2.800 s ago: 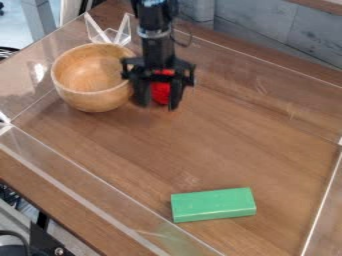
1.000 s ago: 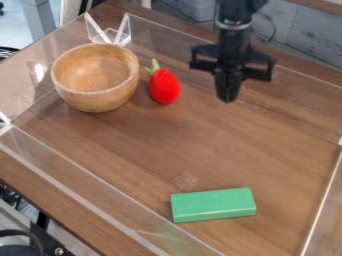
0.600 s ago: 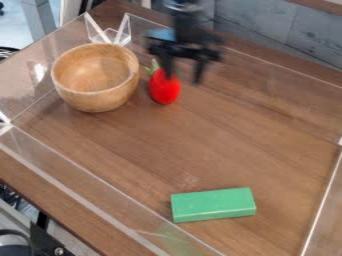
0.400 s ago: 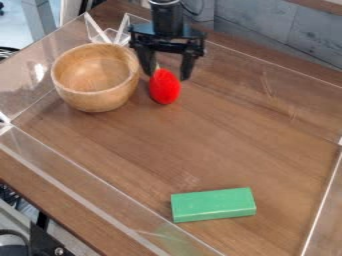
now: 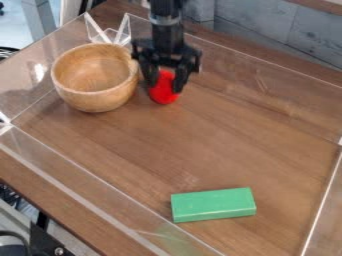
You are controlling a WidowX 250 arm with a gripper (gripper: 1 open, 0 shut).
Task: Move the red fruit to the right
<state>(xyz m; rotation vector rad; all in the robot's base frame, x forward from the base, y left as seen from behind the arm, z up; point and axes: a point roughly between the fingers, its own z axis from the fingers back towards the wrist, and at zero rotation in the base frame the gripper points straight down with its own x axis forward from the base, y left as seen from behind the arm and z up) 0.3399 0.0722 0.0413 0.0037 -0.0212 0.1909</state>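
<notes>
Wooden table here, green block sitting nearest the camera, so nothing to do with that one. Further back the red fruit is just beside the bowl, with the dark jaws right over it. Can't tell how wide they are, too blurry. Looks like the grasping step to me; next: straddle it, squeeze, then shift right.
</notes>
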